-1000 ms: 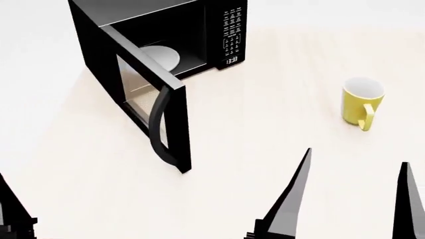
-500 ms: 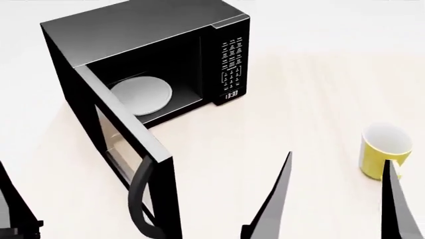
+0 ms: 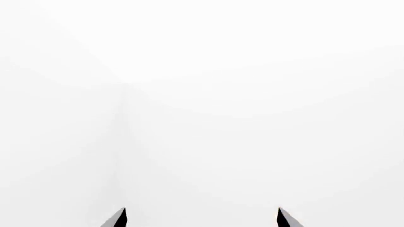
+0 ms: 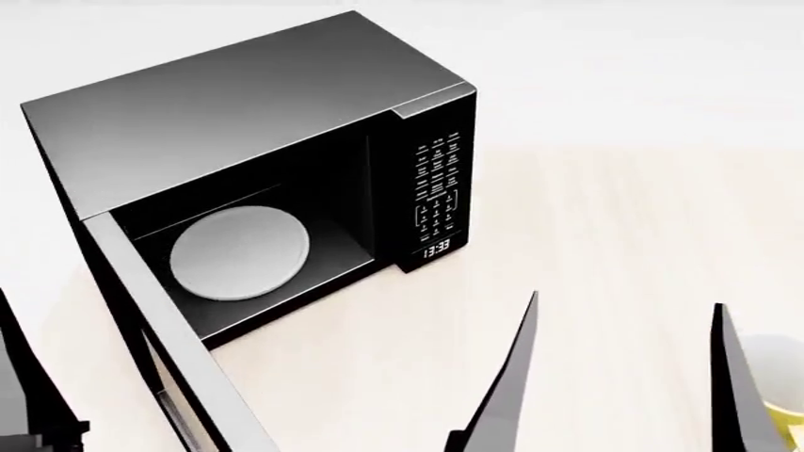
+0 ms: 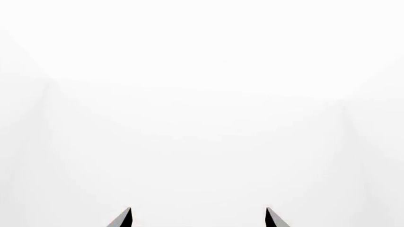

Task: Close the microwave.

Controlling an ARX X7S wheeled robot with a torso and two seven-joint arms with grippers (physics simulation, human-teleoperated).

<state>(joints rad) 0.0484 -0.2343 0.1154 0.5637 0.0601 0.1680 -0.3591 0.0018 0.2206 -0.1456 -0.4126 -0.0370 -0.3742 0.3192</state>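
Standing wide open on the table (image 4: pixel 603 235), the microwave (image 4: pixel 239 122) waits; its door (image 4: pixel 176 348) is not shut yet. The 2 grippers, left gripper (image 3: pixel 200 218) and right gripper (image 4: pixel 622 377), have their jaws apart, touching nothing.

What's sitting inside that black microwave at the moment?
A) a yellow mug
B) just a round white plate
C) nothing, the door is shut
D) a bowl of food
B: the microwave door hangs open, and only the round white plate lies inside.
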